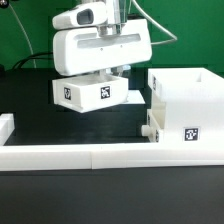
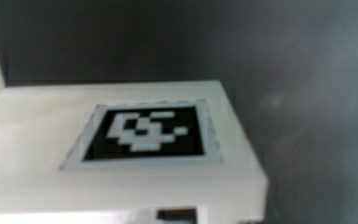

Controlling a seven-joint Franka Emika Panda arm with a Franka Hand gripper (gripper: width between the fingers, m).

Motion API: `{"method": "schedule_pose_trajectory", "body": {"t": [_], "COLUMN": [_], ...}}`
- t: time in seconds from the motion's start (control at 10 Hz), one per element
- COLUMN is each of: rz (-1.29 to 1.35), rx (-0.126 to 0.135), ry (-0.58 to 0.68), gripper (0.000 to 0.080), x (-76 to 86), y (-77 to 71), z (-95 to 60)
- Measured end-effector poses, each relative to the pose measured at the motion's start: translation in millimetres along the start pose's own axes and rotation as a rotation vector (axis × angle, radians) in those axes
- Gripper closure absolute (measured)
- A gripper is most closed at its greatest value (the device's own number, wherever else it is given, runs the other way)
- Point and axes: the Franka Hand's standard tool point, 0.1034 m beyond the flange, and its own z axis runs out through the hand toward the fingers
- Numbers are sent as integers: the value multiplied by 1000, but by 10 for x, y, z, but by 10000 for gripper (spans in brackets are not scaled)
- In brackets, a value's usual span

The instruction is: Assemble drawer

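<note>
The gripper [image 1: 100, 76], nearly closed, holds a small tray [image 1: 88, 93] above the table beside the box casing [image 1: 185, 105], behind white rails [image 1: 100, 156].

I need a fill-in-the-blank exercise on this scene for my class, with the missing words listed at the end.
1. In the exterior view, the casing stands to the ___ of the tray.
2. The gripper holds the tray ___ the table.
3. The table is ___ in colour.
4. The tag that the wrist view shows close up is black and ___.

Missing words: right; above; black; white.
</note>
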Motion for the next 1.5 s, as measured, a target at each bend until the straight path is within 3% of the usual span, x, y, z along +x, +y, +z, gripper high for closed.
{"method": "schedule_pose_trajectory", "body": {"t": [0.2, 0.4, 1.0, 1.5], "rz": [-196, -394, -766, -787], "rx": [-12, -10, -6, 21], "ry": [-3, -16, -35, -41], "gripper": [758, 758, 758, 758], "x": [155, 211, 170, 242], "y": [92, 157, 199, 179], "z": [-8, 10, 22, 99]}}
